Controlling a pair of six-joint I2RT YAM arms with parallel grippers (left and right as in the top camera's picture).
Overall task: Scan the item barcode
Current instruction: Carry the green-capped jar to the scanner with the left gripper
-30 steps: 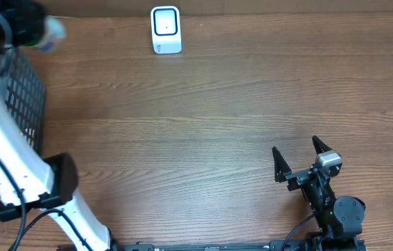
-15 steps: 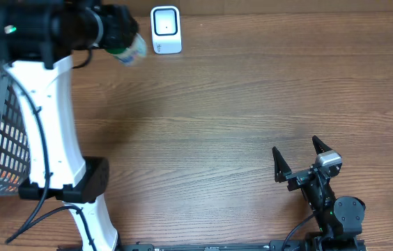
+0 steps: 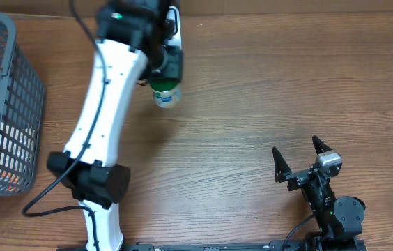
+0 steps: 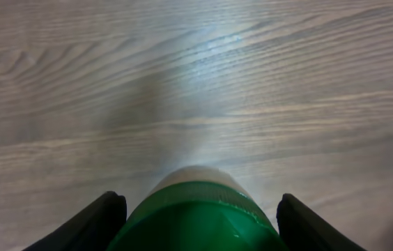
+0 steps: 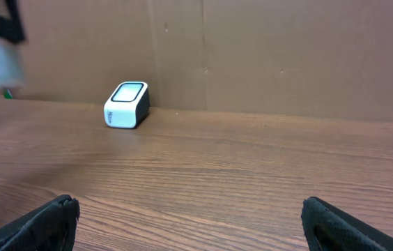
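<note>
1. Bottle (image 3: 166, 95) with the green label is clamped in the left gripper (image 3: 165, 77). It's over the table's (image 3: 266, 84) far edge area, a bit left of the middle.
2. Left wrist view: the two black fingers (image 4: 99, 222) sit tight on either side of the green body (image 4: 195, 202). The pale end points away from the camera, with bare wood grain beyond it.
3. Barcode scanner (image 3: 176, 29) stands right at the far edge, just behind the bottle and partly covered by the left arm. From the right wrist camera you can see it (image 5: 127, 104) standing against the cardboard wall, window tilted up.
4. Can't tell whether the bottle's barcode faces the scanner, it's too blurry.
5. Right gripper (image 3: 295, 155) is parked near the near right corner, well away from everything. Jaws are spread wide with nothing between them.
6. Wire basket (image 3: 15, 90) sits at the left edge with some packets inside.
</note>
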